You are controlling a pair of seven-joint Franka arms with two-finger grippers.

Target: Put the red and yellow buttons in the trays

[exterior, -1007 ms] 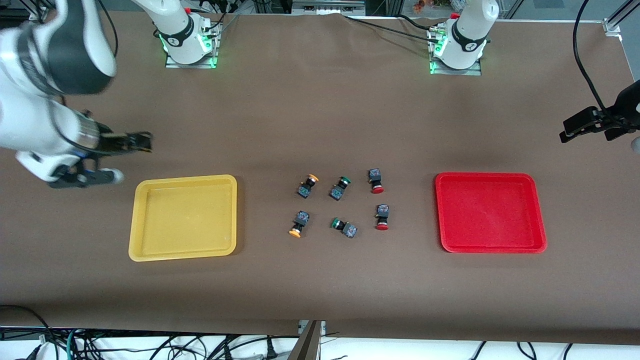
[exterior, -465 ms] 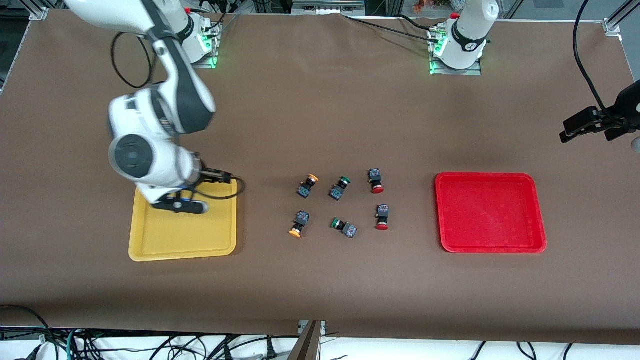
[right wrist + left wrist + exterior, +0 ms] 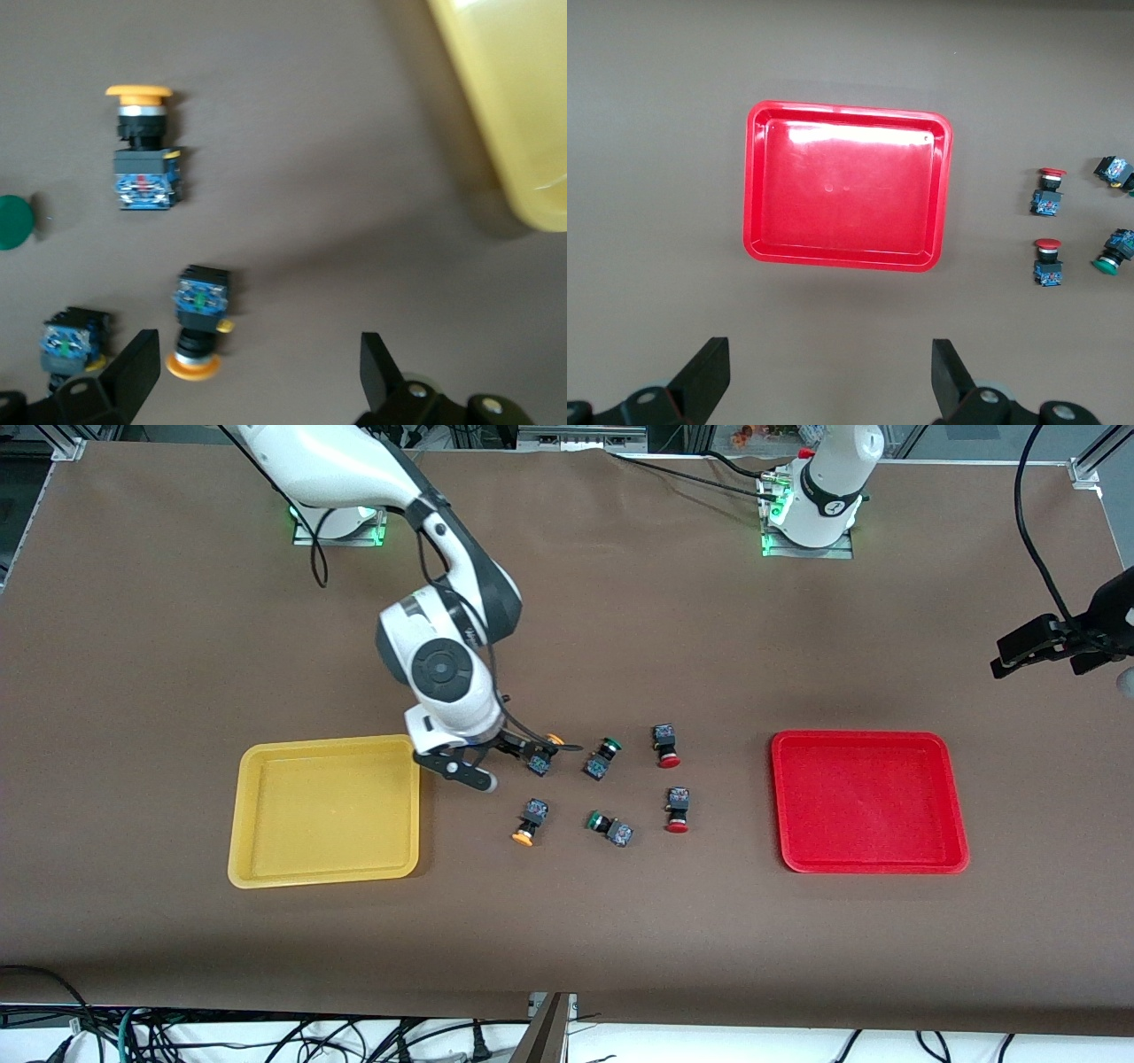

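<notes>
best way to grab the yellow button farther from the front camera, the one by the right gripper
Grip the yellow button across its dark blocky body, coming straight down from above. It lies on its side, so the body's flat faces suit the open right gripper better than the round cap. Table is bare on one side of it, with a green button near it on the other.

No text, label, brand, number or sign can be read in any view. The buttons [image 3: 144,178] carry small blue labels on their bodies, but the print on them is too small to make out. The right arm [image 3: 440,662] has dark lettering on its wrist, also illegible.
</notes>
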